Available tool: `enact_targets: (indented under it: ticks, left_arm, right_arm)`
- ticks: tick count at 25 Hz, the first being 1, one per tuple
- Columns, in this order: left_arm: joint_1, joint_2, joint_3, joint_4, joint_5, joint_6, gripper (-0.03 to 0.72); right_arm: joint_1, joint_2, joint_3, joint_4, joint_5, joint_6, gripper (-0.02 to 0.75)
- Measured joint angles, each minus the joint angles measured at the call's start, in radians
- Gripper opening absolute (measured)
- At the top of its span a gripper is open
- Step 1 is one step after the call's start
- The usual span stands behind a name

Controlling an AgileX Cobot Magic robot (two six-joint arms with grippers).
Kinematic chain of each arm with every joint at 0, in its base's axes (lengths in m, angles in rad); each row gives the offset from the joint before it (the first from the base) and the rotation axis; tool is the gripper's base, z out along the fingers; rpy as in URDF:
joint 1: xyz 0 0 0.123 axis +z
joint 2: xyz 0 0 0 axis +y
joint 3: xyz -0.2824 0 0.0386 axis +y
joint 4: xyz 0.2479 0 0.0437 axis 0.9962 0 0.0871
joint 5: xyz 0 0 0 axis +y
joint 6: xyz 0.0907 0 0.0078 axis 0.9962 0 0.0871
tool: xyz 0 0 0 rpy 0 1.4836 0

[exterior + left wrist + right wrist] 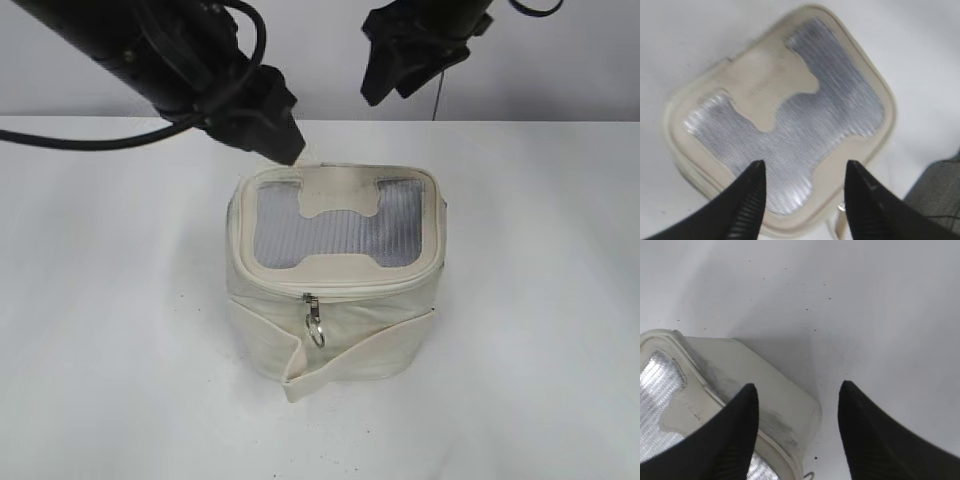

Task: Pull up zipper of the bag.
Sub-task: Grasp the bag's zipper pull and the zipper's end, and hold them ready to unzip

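The cream-white bag point(335, 330) stands in the middle of the white table, lid up, with a grey mesh window point(335, 235). The zipper track point(340, 290) runs round the lid rim. Its silver pull with a wire ring point(314, 322) hangs on the front face. My left gripper point(275, 140) is open and empty, above the bag's back left corner; in the left wrist view its jaws point(806, 172) frame the lid point(785, 125). My right gripper point(395, 75) is open and empty, high behind the bag; its view point(797, 392) shows a bag corner point(765, 390).
A loose cream strap flap point(330, 365) wraps the bag's front bottom and sticks out at the lower left. The white table point(100, 350) surrounds the bag. A black cable point(80, 143) trails from the left arm at the back left.
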Motion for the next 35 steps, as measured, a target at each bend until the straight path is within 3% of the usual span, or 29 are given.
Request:
enact_targets:
  ticks: [4,9,14,20,24,35]
  left_arm:
    - [0.061,0.102,-0.107,0.005,-0.003,0.088,0.398]
    - [0.081,0.276,-0.285,-0.009,0.024,0.181,0.432]
    - [0.081,0.440,-0.489,-0.073,0.123,0.315,0.445]
    - [0.081,0.592,-0.693,-0.219,0.244,0.439,0.449]
    - [0.081,0.655,-0.760,-0.317,0.301,0.496,0.481]
    - [0.081,0.735,-0.771,-0.379,0.357,0.509,0.517]
  right_arm:
    - [-0.072,-0.060,0.072,-0.007,-0.001,0.006,0.407]
    - [-0.156,-0.125,0.197,-0.010,-0.003,0.006,0.407]
    - [-0.209,-0.181,0.332,-0.017,-0.004,0.006,0.407]
    - [-0.212,-0.216,0.470,-0.015,-0.004,0.037,0.407]
    - [-0.212,-0.216,0.547,-0.015,-0.004,0.043,0.407]
    - [-0.214,-0.216,0.590,-0.019,-0.013,0.044,0.407]
